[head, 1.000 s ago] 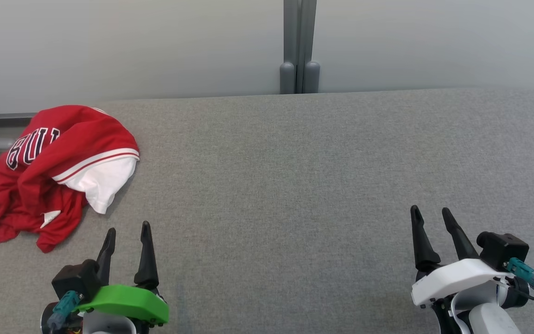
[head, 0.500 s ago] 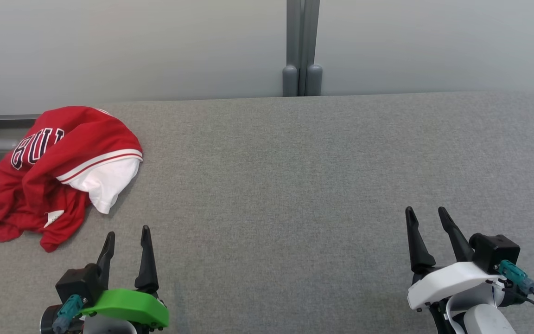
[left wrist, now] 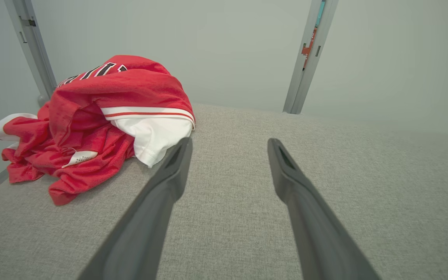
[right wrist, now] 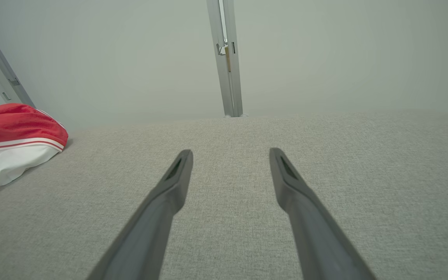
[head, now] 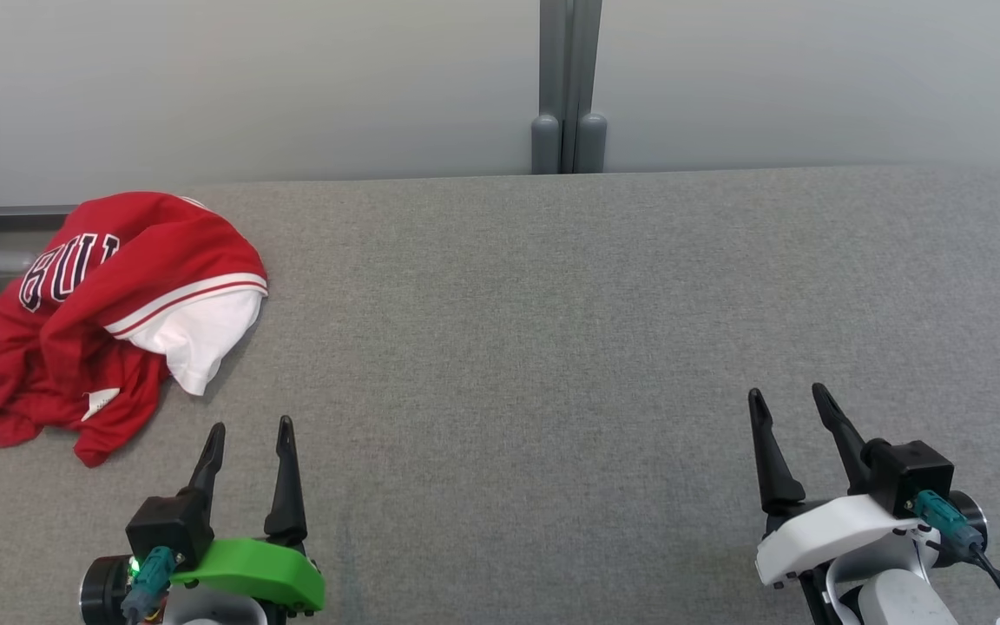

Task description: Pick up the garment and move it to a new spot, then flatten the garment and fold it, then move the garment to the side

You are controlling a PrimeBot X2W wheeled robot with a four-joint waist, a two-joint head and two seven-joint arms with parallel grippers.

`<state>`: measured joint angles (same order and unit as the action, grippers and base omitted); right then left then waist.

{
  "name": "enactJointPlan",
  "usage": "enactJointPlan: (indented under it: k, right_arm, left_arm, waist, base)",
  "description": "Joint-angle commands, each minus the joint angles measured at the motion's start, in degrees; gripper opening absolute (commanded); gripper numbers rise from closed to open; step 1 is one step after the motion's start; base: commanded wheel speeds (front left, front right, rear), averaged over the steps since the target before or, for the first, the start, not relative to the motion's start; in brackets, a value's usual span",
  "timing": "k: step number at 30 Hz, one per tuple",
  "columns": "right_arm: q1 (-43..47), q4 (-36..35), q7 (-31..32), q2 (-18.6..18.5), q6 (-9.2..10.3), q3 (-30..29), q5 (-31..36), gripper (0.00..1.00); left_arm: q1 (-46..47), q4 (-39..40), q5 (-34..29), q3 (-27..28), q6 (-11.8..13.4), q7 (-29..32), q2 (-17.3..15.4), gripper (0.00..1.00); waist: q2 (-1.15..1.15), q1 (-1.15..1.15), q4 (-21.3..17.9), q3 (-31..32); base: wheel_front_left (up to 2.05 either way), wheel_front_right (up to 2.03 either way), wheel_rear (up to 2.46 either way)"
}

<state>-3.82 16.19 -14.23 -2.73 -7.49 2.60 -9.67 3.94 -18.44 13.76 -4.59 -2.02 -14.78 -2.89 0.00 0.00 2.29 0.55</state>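
Leftward a little is where the right gripper (head: 785, 392) has drifted over the last second; the small shift of the garment (head: 144, 260) seems to be the camera's. Crumpled in a heap, the red and white garment lies at the far left of the grey table (head: 552, 347), untouched: lifting, flattening, folding and setting aside all remain. Dark lettering (head: 66, 271) on it reads "BUL", probably part of a longer word; its small white tag (head: 101, 402) is illegible. The left gripper (head: 251, 424), near the heap, and the right, well apart from it, both stand wide open and empty.
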Motion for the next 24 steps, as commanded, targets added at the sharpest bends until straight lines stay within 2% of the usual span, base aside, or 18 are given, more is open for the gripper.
enactJointPlan:
  k: [1, 14, 18, 24]
  right_arm:
    - [-0.4, 0.0, -0.6, -0.3, 0.0, 0.1, 1.2, 1.0]
    - [-0.3, 0.2, -0.8, -0.3, 0.0, -0.4, 0.5, 1.0]
    - [0.3, -0.3, -0.9, -0.3, 0.0, -0.9, 1.0, 1.0]
    - [1.0, -1.2, -0.9, -0.2, 0.0, -1.5, 1.7, 1.0]
  left_arm:
    - [0.7, 0.2, -1.1, -0.1, 0.2, -0.6, -0.1, 1.0]
    - [0.8, -0.2, 0.1, -0.2, 0.5, -0.4, -0.1, 1.0]
    - [1.3, -0.3, 0.6, -0.4, 0.7, -0.4, -0.1, 1.0]
    - [1.2, -0.4, 0.3, -0.7, 1.0, -0.4, -0.1, 1.0]
  waist:
    - [0.0, 0.0, 0.0, -0.1]
    - [0.0, 0.0, 0.8, -0.3]
    - [0.0, 0.0, 3.3, -0.3]
    - [0.0, 0.0, 9.6, -0.5]
  base:
    - [0.0, 0.0, 0.0]
    - [0.0, 0.0, 0.0]
    - [0.0, 0.0, 0.0]
    - [0.0, 0.0, 0.0]
